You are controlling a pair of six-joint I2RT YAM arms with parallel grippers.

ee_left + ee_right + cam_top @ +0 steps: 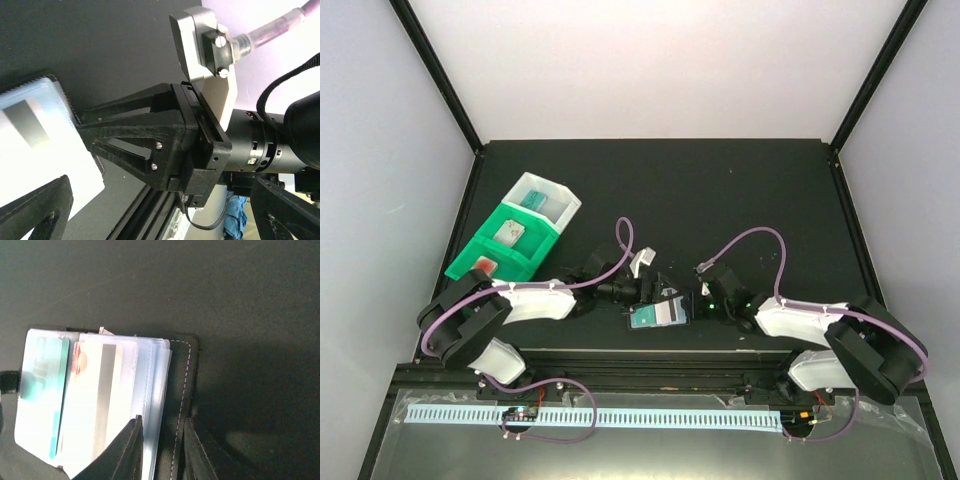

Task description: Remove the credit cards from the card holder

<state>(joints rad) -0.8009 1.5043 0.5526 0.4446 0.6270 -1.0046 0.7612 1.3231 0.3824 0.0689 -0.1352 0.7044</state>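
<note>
right gripper [162, 427] is closing on the card holder [186, 371] at bottom centre, credit cards [95, 390] tucked inside. left gripper [642, 292] gapes wide alongside.

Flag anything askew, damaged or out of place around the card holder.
Nothing is damaged or spilled. The card holder lies open with its clear sleeves fanned unevenly, and a small card corner pokes crookedly past their top edge. The teal card and red-marked card sit straight in their pockets.
</note>
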